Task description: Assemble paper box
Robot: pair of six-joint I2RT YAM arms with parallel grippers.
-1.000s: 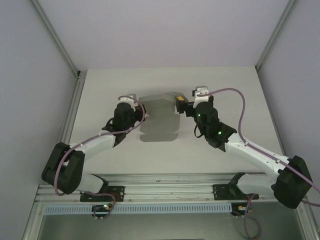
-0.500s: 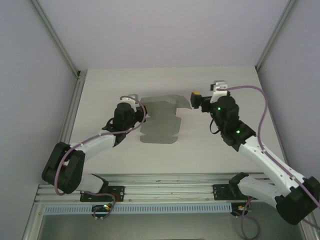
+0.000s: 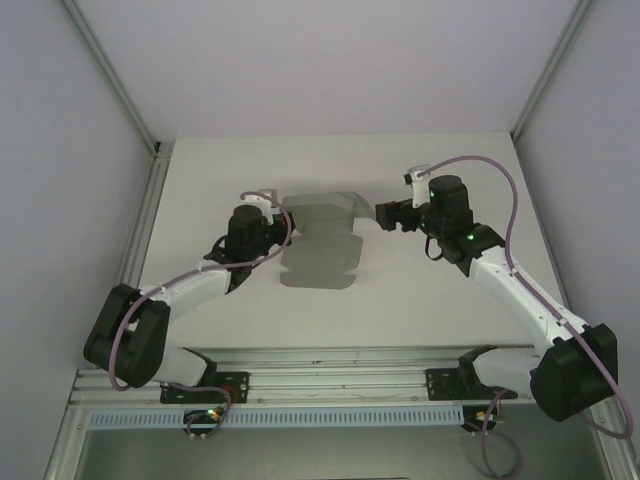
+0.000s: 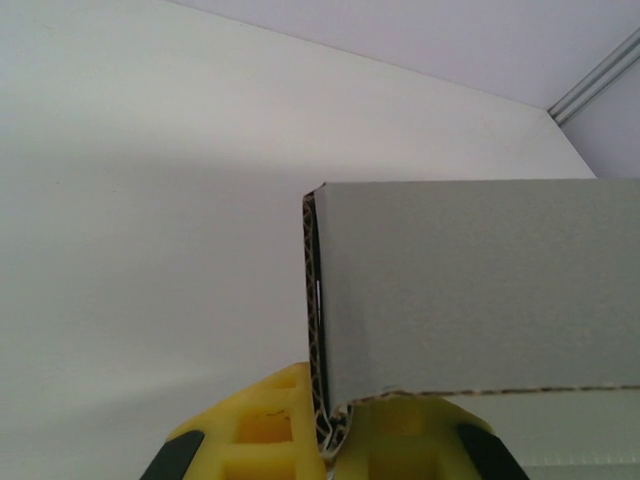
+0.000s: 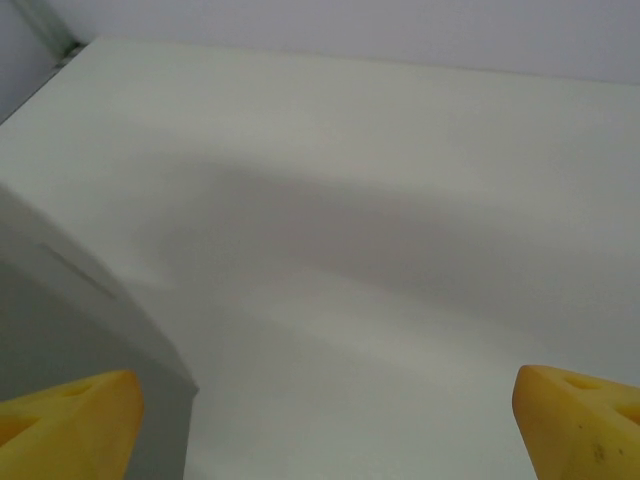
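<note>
A: Left gripper?

B: Left gripper (image 4: 335,425) is clamped on the paper box (image 4: 480,290). Its yellow fingers (image 4: 260,435) pinch the corrugated edge at the corner of a raised grey panel.

A: Arm pose?

B: From the top view, the left arm is folded at the near left. Its forearm runs up and right to the box's far left corner (image 3: 283,208).

A: Right gripper?

B: Right gripper (image 5: 330,420) has its jaws wide, with one yellow fingertip at each lower corner of the wrist view and bare table (image 5: 380,200) between them. Grey card lies by the left fingertip; I cannot tell whether they touch. From above, the gripper (image 3: 385,213) sits just beside the right end of the raised panel. The right arm is stretched from the near right, wrist turned left.

A: Box state?

B: It sits mid-table between the two grippers. The near part (image 3: 318,255) lies flat as a die-cut sheet, and the far panel stands lifted off the table. It is not yet formed into walls.
</note>
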